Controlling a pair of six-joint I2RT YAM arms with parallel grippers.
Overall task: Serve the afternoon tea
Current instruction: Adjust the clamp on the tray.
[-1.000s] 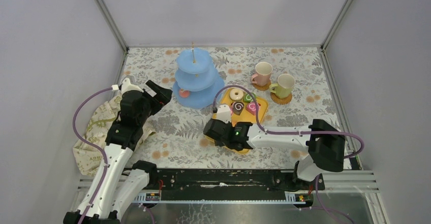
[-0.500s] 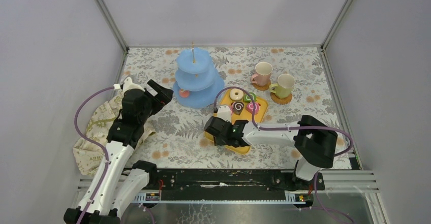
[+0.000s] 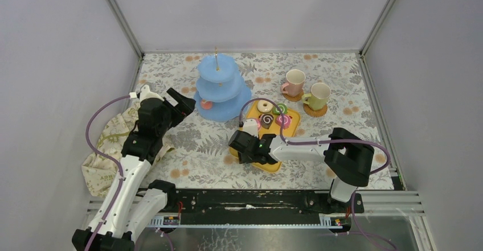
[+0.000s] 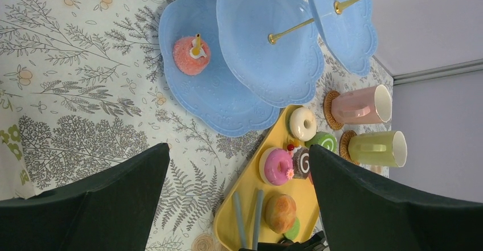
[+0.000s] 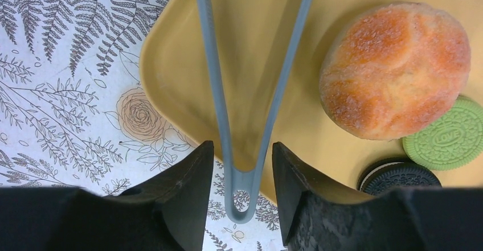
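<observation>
The light-blue three-tier stand (image 3: 219, 89) stands at the back left with a pink pastry (image 4: 191, 54) on its bottom tier. A pink mug (image 3: 294, 82) and a pale green mug (image 3: 319, 95) sit on coasters at the back right. On the yellow tray (image 5: 171, 63) lie a white donut (image 4: 302, 123), a pink donut (image 4: 277, 165), a green roll (image 4: 324, 142), a chocolate roll (image 4: 301, 163), an orange bun (image 5: 396, 71), a green cookie (image 5: 447, 140), a black cookie (image 5: 398, 177) and grey-blue tongs (image 5: 245, 171). My right gripper (image 5: 242, 145) straddles the tongs' hinge end with narrow gaps. My left gripper (image 3: 181, 106) is open and empty, left of the stand.
A beige cloth with green print (image 3: 108, 143) lies crumpled at the left, under my left arm. The table has a flower-print cover and grey walls on three sides. The tray's near corner sits under my right wrist.
My right arm has drawn in, its elbow shifting left, while the gripper stays at the tray's near corner. My left gripper has stayed about where it was.
</observation>
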